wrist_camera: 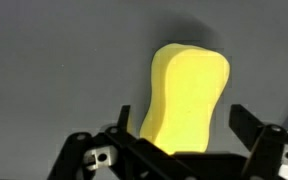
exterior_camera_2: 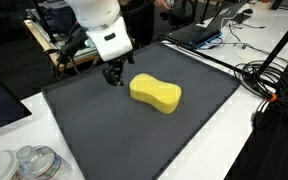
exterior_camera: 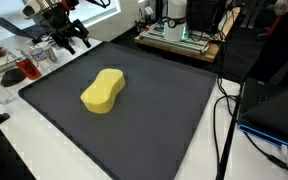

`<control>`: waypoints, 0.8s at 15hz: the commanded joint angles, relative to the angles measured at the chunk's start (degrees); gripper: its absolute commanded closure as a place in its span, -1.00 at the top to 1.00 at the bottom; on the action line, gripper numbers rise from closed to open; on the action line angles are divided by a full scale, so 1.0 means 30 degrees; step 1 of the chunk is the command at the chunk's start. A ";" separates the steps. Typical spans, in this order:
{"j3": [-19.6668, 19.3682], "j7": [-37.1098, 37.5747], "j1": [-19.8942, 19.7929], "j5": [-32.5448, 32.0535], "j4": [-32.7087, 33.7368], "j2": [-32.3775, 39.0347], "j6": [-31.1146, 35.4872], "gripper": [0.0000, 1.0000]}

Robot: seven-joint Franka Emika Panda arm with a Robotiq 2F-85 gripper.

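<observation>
In an exterior view, your arm is coming in from the far left corner, bending down so that the gripper (exterior_camera: 69, 38) is hanging above the left edge of the dark mat (exterior_camera: 169, 135). Its jaws are standing wide apart and pointing down, gripping nothing. To its right, the yellow sponge (exterior_camera: 103, 91) is lying flat near the middle of the mat, apart from the gripper. Further right, black cables (exterior_camera: 224, 110) are trailing over the white surface (exterior_camera: 24, 150).

In an exterior view from the opposite side, clear containers (exterior_camera_2: 29, 160) are sitting at the lower left. The white wrist is leaning over the mat's (exterior_camera_2: 134, 140) far edge, with the gripper (exterior_camera_2: 114, 75) hovering just left of the sponge (exterior_camera_2: 155, 93), near it but not touching.

In the wrist view, you are looking down along the gripper (wrist_camera: 182, 120). Its two dark fingers (wrist_camera: 242, 122) are spreading left and right at the bottom of the picture, and the sponge (wrist_camera: 189, 95) is showing between them, running lengthwise away from you.
</observation>
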 commanded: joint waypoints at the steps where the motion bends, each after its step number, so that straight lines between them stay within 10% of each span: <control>1: 0.0903 -0.1075 -0.0420 -0.1827 0.3635 0.2118 -0.1932 1.00; 12: 0.2370 -0.4413 0.1503 -0.6661 1.0691 0.6131 -0.2092 1.00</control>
